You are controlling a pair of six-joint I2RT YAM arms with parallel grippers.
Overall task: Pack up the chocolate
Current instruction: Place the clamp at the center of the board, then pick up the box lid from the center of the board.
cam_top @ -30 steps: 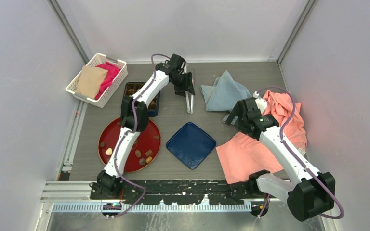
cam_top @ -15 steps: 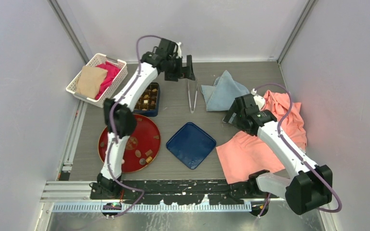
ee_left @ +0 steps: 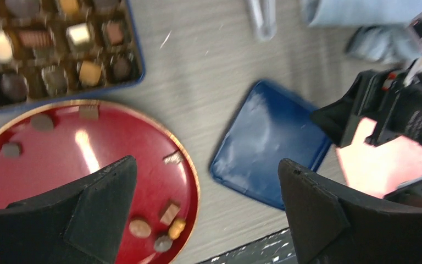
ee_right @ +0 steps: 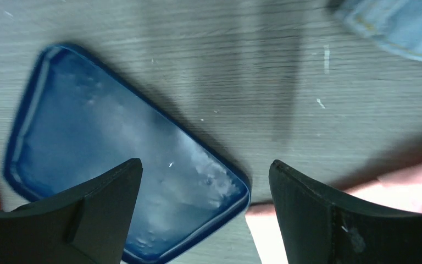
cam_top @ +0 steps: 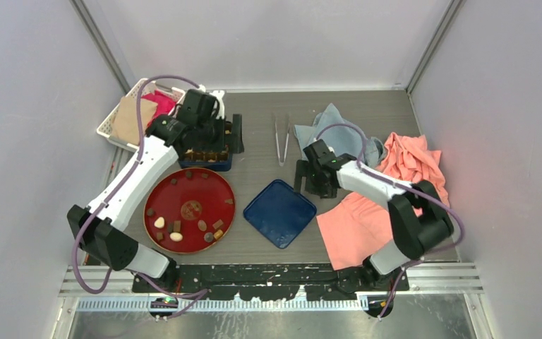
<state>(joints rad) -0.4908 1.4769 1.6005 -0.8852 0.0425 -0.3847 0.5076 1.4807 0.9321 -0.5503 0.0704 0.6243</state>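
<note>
— Many bits of chocolate (ee_left: 170,211) lie loose on the red plate (ee_left: 88,165), below the left claw (ee_left: 206,164) on its near side. Is the claw holding one?
— No. Its fingers are spread wide with nothing between them, and it hangs high over the table (cam_top: 254,166).
— How should it pick one up?
— I think it should drop slowly over a piece that lies alone, put a finger on each side, and squeeze softly. A hard pinch could pop the little thing away. Then it goes in an empty hole of the box (cam_top: 213,167), close beside the claw.
— Is there room?
— More chocolate fills most holes. A few look empty, but that is hard to tell.
— And the right claw (ee_right: 204,163)?
— Spread wide too, and empty. The blue lid (ee_right: 115,143) lies right under it. I think the lid should wait until the plate is bare.
— What could get in the way?
— The two claws are not far apart, so they must not bump. A pink cloth (cam_top: 367,226) lies just beside the lid's corner. Past both claws, metal tongs (cam_top: 281,141) lie flat on the table with a blue cloth (cam_top: 342,131) next to them. Farthest off, beyond the left claw, sits a white basket (cam_top: 116,139) with cloths in it.
</note>
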